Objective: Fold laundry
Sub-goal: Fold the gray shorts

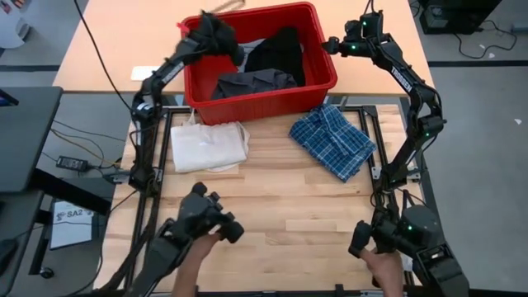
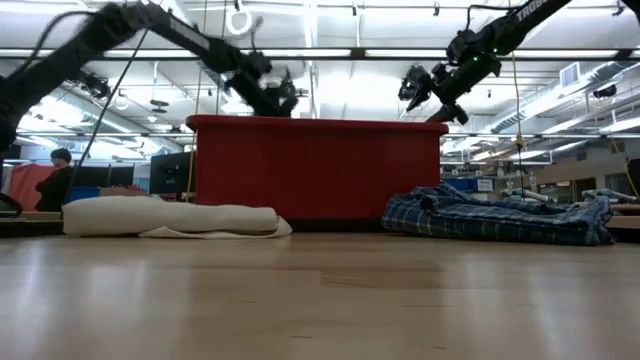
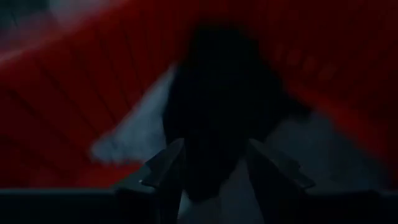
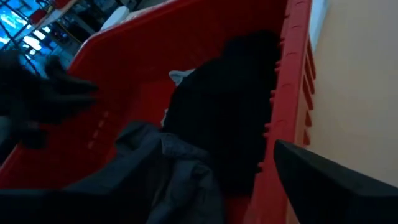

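Left gripper point(image 1: 216, 35) empty, jaws partly open, over the red bin point(image 1: 318, 82); right gripper point(image 1: 332, 45) at the bin's right rim, jaws apart, empty.
Cream bag point(image 1: 208, 146) lies flat, plaid shirt point(image 1: 332, 139) loosely bunched on table; dark grey garment point(image 1: 252, 82) and a black one point(image 1: 279, 51) wait in bin — mostly undone.

— Where do the cameras sit?
— One looks straight down on the whole table point(image 1: 272, 206); one sits level at its near edge, facing far.
— The wrists?
— Both close over the red bin point(image 1: 261, 62), which every view shares.
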{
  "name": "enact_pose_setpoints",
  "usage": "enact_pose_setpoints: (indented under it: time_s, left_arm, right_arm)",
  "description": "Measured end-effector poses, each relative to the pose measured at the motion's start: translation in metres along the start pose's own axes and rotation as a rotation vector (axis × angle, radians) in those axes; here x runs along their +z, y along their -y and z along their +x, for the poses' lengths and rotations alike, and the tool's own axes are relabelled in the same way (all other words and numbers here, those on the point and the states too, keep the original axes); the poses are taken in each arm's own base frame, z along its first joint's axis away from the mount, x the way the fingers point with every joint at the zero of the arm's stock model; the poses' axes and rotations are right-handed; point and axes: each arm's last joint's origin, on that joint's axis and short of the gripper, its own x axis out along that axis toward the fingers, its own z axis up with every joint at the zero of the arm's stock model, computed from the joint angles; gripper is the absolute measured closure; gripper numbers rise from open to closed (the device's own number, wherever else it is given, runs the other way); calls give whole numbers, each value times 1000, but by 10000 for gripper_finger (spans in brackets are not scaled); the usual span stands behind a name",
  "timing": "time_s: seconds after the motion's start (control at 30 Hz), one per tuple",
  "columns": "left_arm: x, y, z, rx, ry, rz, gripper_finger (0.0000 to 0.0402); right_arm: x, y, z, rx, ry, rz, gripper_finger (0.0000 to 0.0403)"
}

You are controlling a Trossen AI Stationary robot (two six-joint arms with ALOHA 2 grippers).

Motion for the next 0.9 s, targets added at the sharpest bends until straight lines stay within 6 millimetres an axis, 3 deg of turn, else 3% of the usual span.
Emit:
enact_pose_setpoints:
  time_s: [0.07,0.3,0.57,0.7,0.9]
  left_arm:
    - [-15,-3,16,3,-63,-15,228]
    - [-63,-12,43,32,-356,-52,228]
    - [-78,-10,42,13,-490,-101,217]
    - [-75,-11,40,15,-480,-99,198]
    - [-90,-7,55,-43,-535,65,192]
  right_arm:
    - [0,0,-1,2,2,-1,94]
    - [0,0,-1,2,-2,2,96]
    - [1,3,-3,-8,4,6,96]
    - [2,5,-4,-11,6,10,96]
    - [2,5,-4,11,-3,17,96]
